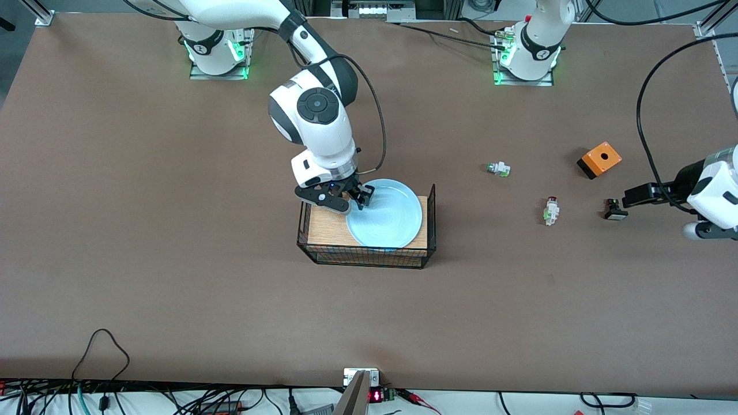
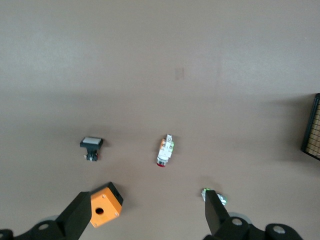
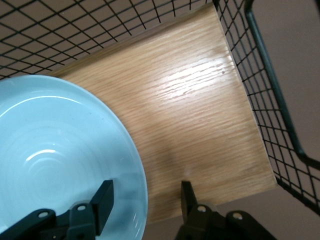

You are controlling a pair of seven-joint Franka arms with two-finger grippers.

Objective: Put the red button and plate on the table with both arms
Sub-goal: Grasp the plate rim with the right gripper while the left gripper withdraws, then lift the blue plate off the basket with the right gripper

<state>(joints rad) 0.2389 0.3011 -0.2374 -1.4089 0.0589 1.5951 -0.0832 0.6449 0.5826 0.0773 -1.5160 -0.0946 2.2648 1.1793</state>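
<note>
We are reaching with the right gripper (image 1: 358,199) down onto the wire rack (image 1: 429,222), straddling the rim of the plate (image 1: 389,222): in the right wrist view one finger (image 3: 103,202) is sitting inside the dish and the other outside over the rack's wooden top (image 3: 195,125). The jaws are standing apart with the rim between them; we are not yet seeing them pinch it, so nothing is held.

The plate is resting on the rack, overhanging the edge farther from the front camera. The red button (image 1: 551,210) is lying on the table (image 1: 173,230), toward the left arm's end, between a white switch with a green end (image 1: 498,169) and a black switch (image 1: 614,209), with an orange box (image 1: 599,159) near them.

The left gripper (image 2: 145,212) is hovering over that group with its fingers wide apart and empty, moving.

We are judging the main risk to be the grip on that glossy rim. A shallow bite could let the plate slip or swing down as it lifts, and it could catch the rack's raised wire side. A plate tilting in a one-edge pinch might also drop hard on the table. For the left arm, the danger is picking a lookalike switch, since the three are lying near one another.
</note>
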